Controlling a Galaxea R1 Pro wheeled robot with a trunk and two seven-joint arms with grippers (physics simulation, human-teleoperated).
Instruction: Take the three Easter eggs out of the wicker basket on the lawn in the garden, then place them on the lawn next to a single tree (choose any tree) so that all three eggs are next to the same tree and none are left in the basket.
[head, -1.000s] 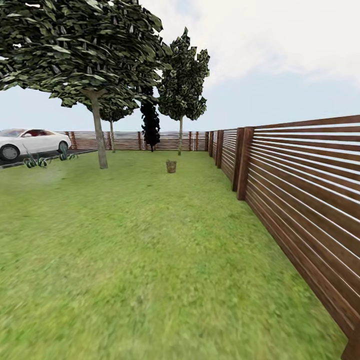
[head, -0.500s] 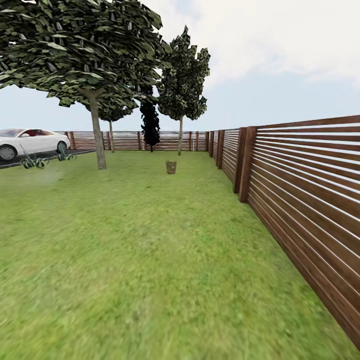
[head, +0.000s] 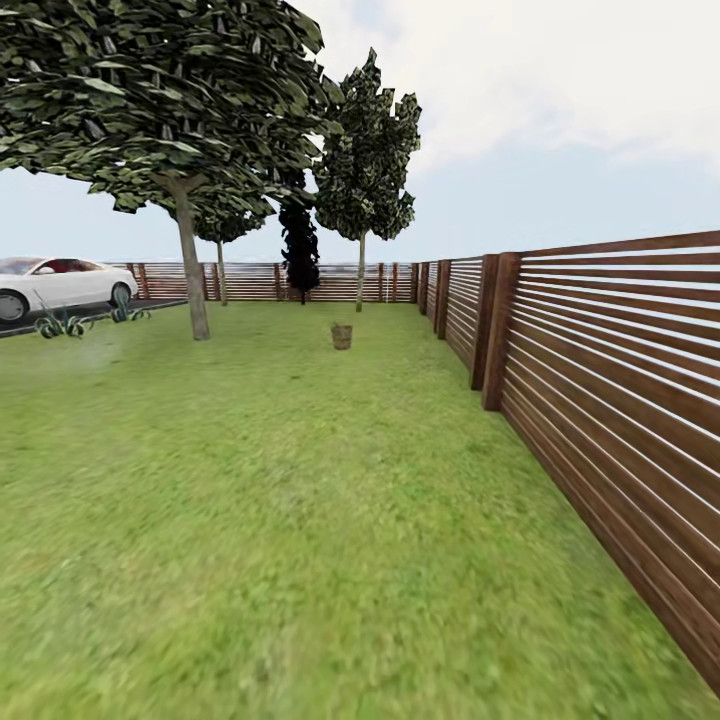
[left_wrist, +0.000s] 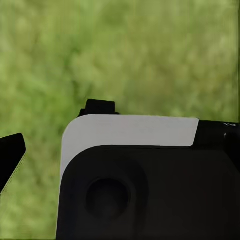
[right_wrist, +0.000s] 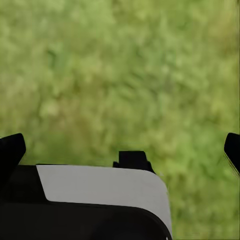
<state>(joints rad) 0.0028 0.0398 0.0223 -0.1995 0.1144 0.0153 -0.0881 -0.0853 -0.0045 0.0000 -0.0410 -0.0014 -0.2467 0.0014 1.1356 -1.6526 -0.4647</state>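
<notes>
Wicker basket stands far off at twelve o'clock on the lawn; approach step in hand, closing in needed next; pincer state cannot be told.

1. Lawn: spans the foreground and runs back to the far fence.
2. Side fence: borders the lawn on the right, running from the near right corner into the distance.
3. Far fence: closes the lawn at the back, meeting the side fence at the far right corner.
4. Wicker basket: stands on the lawn far ahead, near centre, well apart from the side fence.
5. Tree: stands on the lawn left of the basket, at about the same depth.
6. Second tree: behind the basket, just before the far fence.
7. Narrow dark tree: between the two, at the far fence.
8. Car: far left, beyond the lawn's edge.
9. Spiky plants: before the car, at the lawn's left border.
</notes>
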